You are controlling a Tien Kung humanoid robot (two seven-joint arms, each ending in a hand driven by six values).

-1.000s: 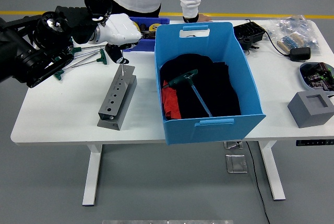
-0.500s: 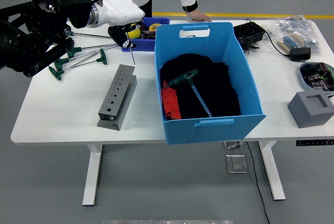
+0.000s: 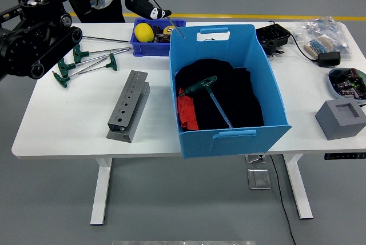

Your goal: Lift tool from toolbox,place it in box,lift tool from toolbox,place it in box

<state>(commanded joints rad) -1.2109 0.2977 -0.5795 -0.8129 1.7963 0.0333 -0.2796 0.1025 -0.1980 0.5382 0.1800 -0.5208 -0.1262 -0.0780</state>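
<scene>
My left hand (image 3: 147,0) is raised above the table's far edge, left of the big blue box (image 3: 274,105). Its fingers are shut on a T-handle hex key (image 3: 175,25), whose thin shaft slants down and right, with its tip at the box's far left corner. Another green-handled hex key (image 3: 209,92) lies inside the box on black and red cloth. The grey tool holder (image 3: 128,105), a block with a row of holes, lies on the table left of the box. Several green T-handle keys (image 3: 86,62) lie at the far left.
A small blue bin (image 3: 138,45) holding a yellow object stands just under my hand. At the right are a black device (image 3: 272,36), bagged parts (image 3: 323,36), a dish of small parts (image 3: 346,80) and a grey block (image 3: 342,118).
My left hand has risen and swung right with the hex key, from over the tool holder to the box's far left corner. The person at the far side has moved left, mostly hidden behind my arm.
</scene>
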